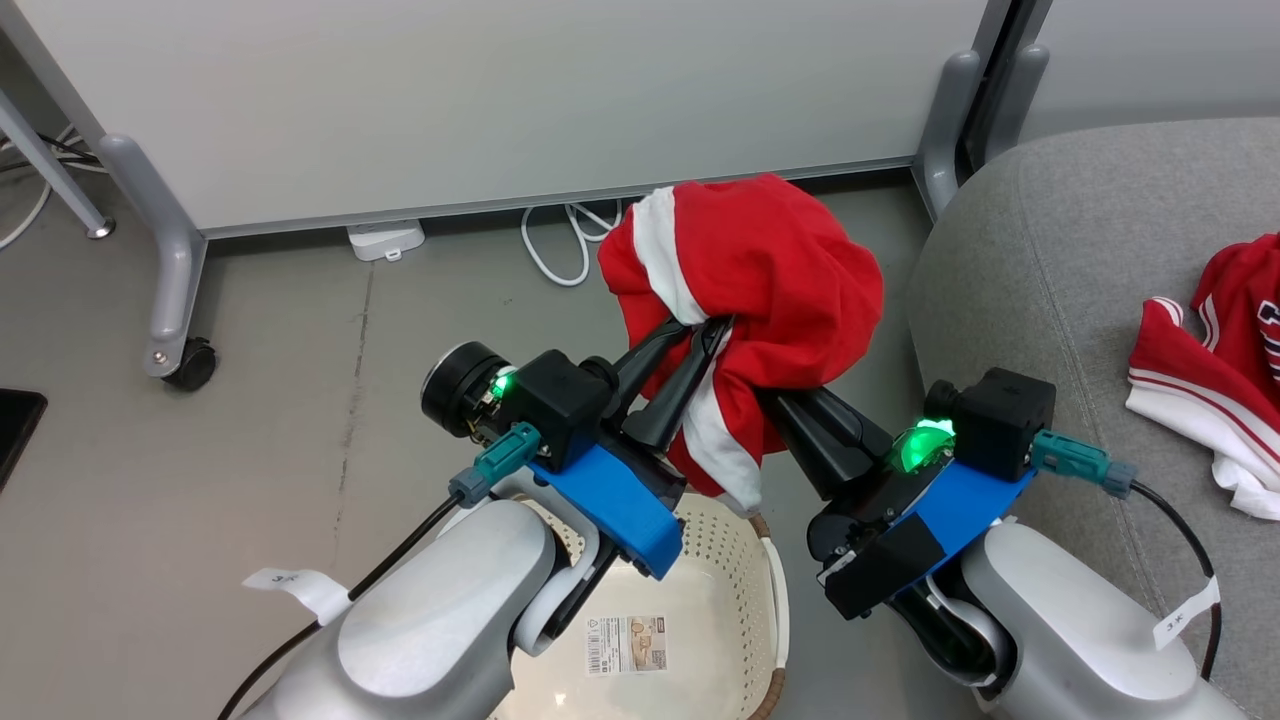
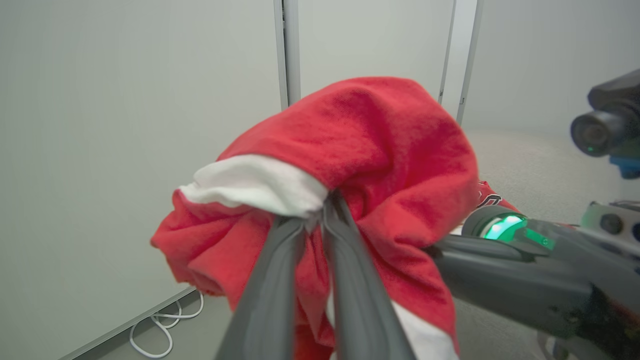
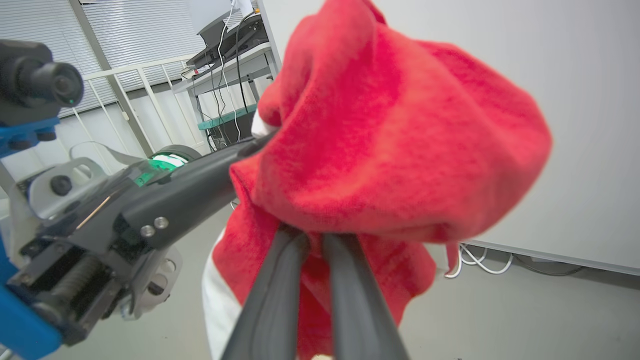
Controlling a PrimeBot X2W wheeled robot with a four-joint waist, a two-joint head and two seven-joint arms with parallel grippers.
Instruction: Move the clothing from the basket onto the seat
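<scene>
Grey floor (image 1: 300, 330) and a white partition panel (image 1: 450, 100) fill the top and left of the head view, and the seat (image 1: 1050, 250) takes the right edge. The basket (image 1: 725, 540) sits bottom centre between the two forearms, with nothing but its label showing on the part of its floor that's visible. The held garment (image 1: 770, 270) is bunched up in the air at frame centre, above the basket's far rim. The left gripper (image 1: 705, 330) is pinched onto a fold beside the white stripe. The right gripper (image 3: 314, 239) is clamped into the red bulk from the other side, tips buried in cloth. The second garment (image 1: 1220, 350) is already lying on the seat at far right, so my read is last item, carry phase. Risks: a white tail hangs low at the basket rim, and I can't tell if it's touching. If it catches on a sideways swing, it could drag the basket or pull cloth out of a pinch. Both pinches look like shallow folds, so arms moving out of sync could stretch one loose. Floor between basket and seat is the drop zone if that happens. The seat's edge is rounded, so releasing too near it could let the bundle slide off. Cloth blocks much of both wrist views, so expect poor visual feedback for placement.
</scene>
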